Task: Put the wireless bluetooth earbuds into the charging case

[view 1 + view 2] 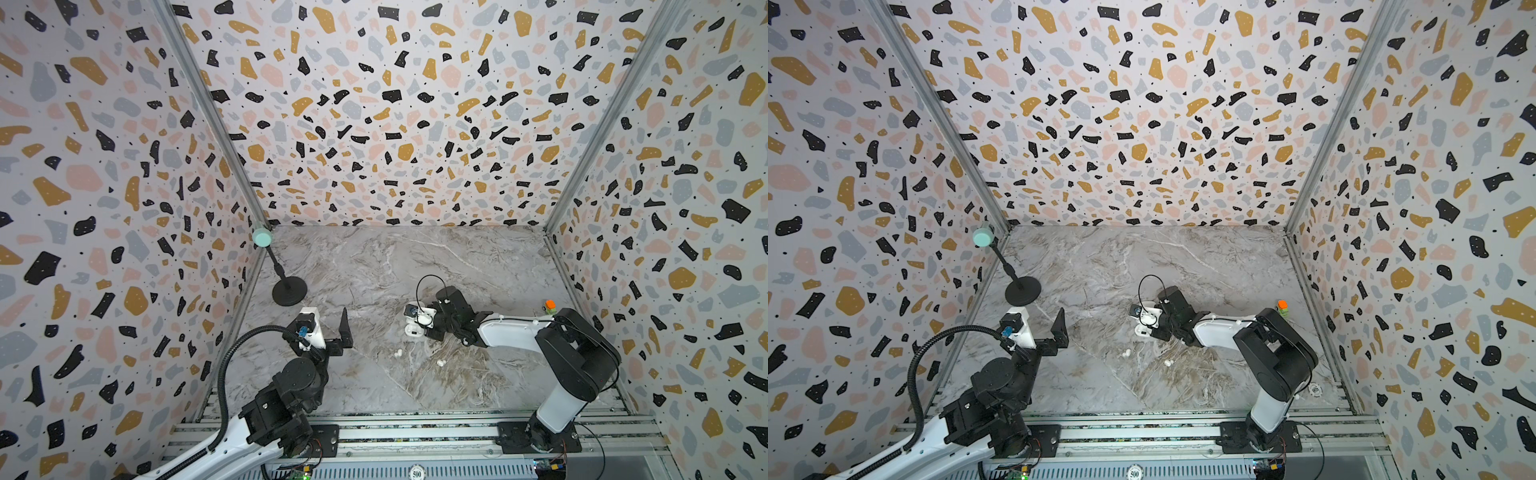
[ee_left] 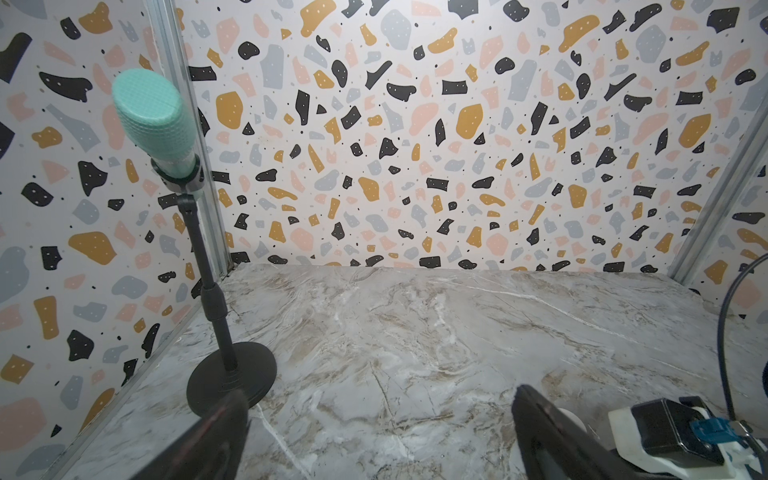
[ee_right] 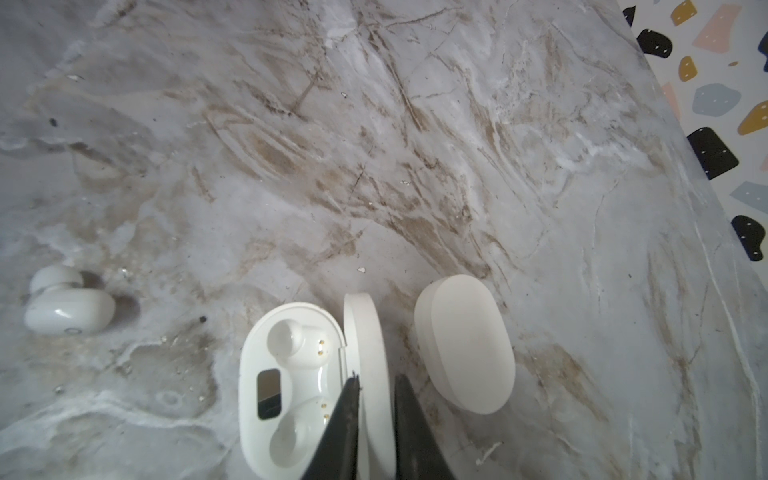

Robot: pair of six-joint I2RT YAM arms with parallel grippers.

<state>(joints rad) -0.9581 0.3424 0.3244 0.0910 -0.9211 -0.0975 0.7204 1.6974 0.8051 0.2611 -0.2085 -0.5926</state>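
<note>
- Top views, left gripper [image 1: 330, 332]: lower left of centre, lifted off the table [image 1: 374, 257], fingers spread wide, nothing between them. Probably parked there to keep clear of the other arm.
- Top views, right arm [image 1: 511, 328]: stretched leftward from the right side toward centre, working end hidden under its own wrist camera, directly over the charging case [image 1: 412, 331].
- Top views, earbuds [image 1: 398, 353]: two loose on the table below centre, second earbud [image 1: 440, 362] to the right of the first. Both apart from each other and from the case, shown in both top views, likely awaiting pickup.
- Top views, microphone stand [image 1: 289, 291]: left of centre by the side wall, no apparent part in the job.
- Left wrist view: fingers [image 2: 540, 428] wide apart with bare table between, microphone [image 2: 149, 120] ahead. No earbud in sight, a white case partly in sight behind the right finger.
- Right wrist view, charging case [image 3: 291, 386]: open, both wells empty, lid [image 3: 370, 332] standing upright on its hinge.
- Right wrist view, right gripper [image 3: 377, 378]: fingers set close on either side of the lid. Firm pinch or bare clearance impossible to tell. Probable purpose: keeping the wells exposed.
- Right wrist view, second case [image 3: 465, 345]: closed, just beside the lid, opposite the wells.
- Right wrist view, earbud [image 3: 66, 305]: on the table, well apart from the open case, on the wells' side.
- Progress, as a judgement: insertion not yet begun.
</note>
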